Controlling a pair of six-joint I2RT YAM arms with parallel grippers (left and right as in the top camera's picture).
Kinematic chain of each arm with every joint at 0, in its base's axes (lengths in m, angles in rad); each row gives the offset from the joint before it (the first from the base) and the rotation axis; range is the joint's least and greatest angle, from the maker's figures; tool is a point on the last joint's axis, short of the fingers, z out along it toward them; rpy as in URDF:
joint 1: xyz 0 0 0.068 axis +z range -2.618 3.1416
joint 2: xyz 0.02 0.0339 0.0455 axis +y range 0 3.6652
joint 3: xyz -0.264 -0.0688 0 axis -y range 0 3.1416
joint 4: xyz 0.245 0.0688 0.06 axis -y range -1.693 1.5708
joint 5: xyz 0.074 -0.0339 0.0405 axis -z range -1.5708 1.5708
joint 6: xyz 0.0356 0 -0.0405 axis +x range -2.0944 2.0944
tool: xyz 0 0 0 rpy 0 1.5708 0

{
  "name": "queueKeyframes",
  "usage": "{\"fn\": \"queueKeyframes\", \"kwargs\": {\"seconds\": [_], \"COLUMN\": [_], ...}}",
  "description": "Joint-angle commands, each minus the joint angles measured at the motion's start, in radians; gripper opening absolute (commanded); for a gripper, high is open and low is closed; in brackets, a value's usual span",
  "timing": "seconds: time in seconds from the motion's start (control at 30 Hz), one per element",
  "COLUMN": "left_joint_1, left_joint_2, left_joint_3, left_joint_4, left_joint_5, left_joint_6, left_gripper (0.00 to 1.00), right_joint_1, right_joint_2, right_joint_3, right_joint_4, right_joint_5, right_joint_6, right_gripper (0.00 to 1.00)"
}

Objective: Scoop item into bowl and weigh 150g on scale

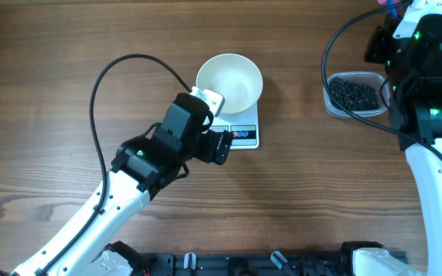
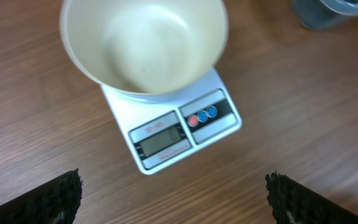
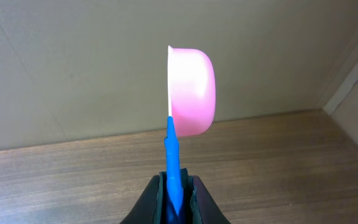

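Bowl (image 2: pixel 145 50) on scale (image 2: pixel 166 140) ahead of L hand (image 2: pixel 174 200).

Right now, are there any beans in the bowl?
No, the bowl on the scale shows only its bare white inside.

A white bowl (image 1: pixel 229 80) sits on a small white scale (image 1: pixel 249 123) near the middle of the brown table (image 1: pixel 52 61). The inside of the bowl is plain white. The left arm (image 1: pixel 129 176) comes up from the bottom corner, and the left hand (image 1: pixel 213 124) is right by the scale's left side. On the right, 1 clear tub (image 1: pixel 353 112) holds lots of little black beads (image 1: pixel 353 93). The right arm (image 1: pixel 428 100) covers the tub's right edge.
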Motion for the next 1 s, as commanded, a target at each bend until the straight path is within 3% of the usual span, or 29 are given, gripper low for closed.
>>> {"fn": "queueKeyframes", "kwargs": {"seconds": [0.0,0.97], "left_joint_1": [-0.001,0.015], "left_joint_2": [0.014,0.088], "left_joint_3": [-0.006,-0.006], "left_joint_4": [0.028,0.037], "left_joint_5": [-0.094,-0.082], "left_joint_6": [-0.06,-0.019], "left_gripper": [1.0,1.0], "right_joint_1": [-0.001,-0.001], "right_joint_2": [-0.01,-0.009], "right_joint_3": [0.014,0.014], "right_joint_4": [0.003,-0.079], "right_joint_5": [-0.013,-0.047], "right_joint_6": [0.001,0.0], "right_gripper": [0.04,0.04]}}
